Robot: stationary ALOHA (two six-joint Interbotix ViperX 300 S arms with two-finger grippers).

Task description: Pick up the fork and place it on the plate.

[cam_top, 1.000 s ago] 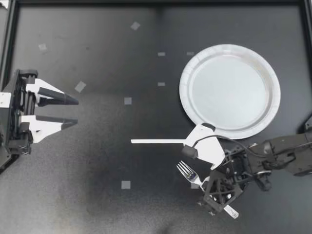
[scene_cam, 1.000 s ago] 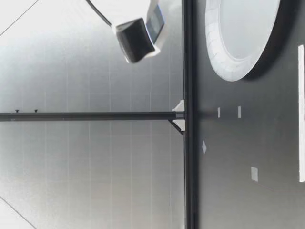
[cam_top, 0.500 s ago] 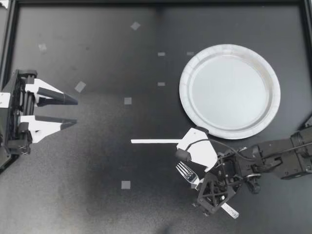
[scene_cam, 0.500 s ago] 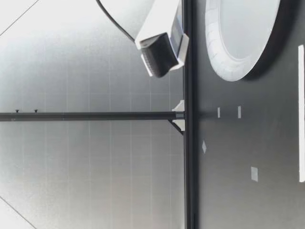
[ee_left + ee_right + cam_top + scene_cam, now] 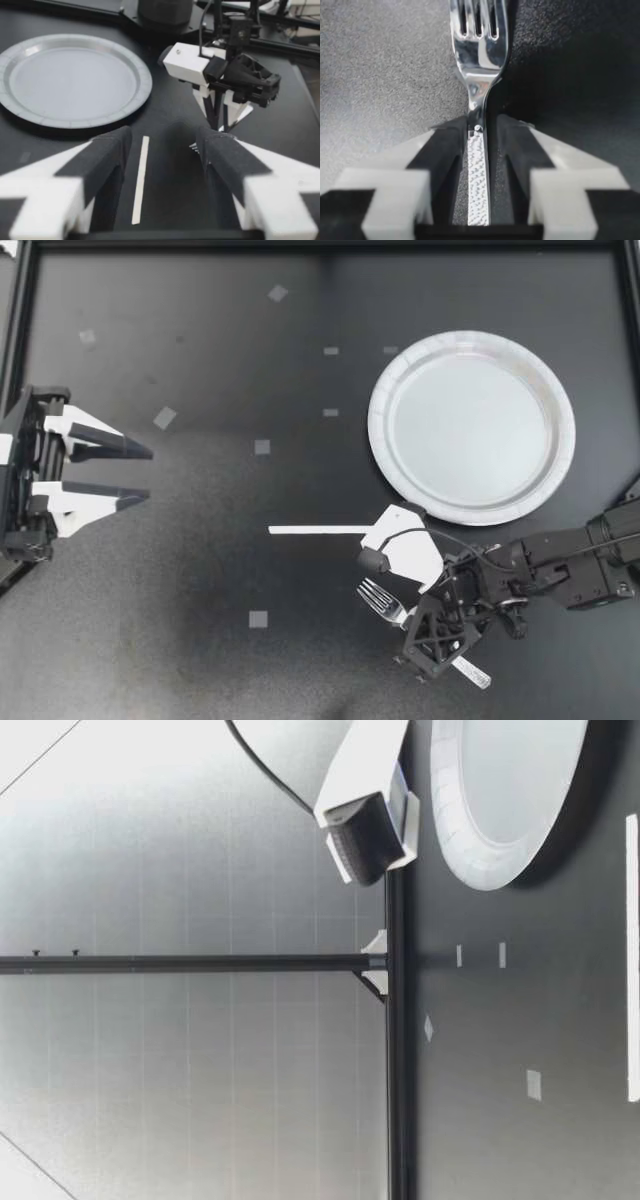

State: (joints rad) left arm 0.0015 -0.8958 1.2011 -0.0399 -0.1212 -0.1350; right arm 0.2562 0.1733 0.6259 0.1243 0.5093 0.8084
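The metal fork point(image 5: 377, 594) lies on the black table below the grey plate point(image 5: 385, 390), tines pointing up-left. My right gripper point(image 5: 424, 628) is down over its handle. In the right wrist view the fork point(image 5: 479, 75) runs between the fingers of the right gripper point(image 5: 481, 131), which stands open with the black pads point(image 5: 445, 150) close along both sides of the handle. My left gripper point(image 5: 148, 474) is open and holds nothing at the table's left edge. From the left wrist view I see the right gripper point(image 5: 218, 125) pointing down at the table beside the plate point(image 5: 135, 95).
A thin white strip point(image 5: 320, 530) lies on the table left of my right arm, also seen ahead of the left gripper as the strip point(image 5: 141, 180). Small tape squares point(image 5: 258, 619) dot the surface. In the low view a white and black arm part point(image 5: 365, 830) hangs beside the plate point(image 5: 450, 810).
My right arm has shifted a little leftward and sunk toward the table over the fork. My left gripper has drawn slightly back toward the left edge.
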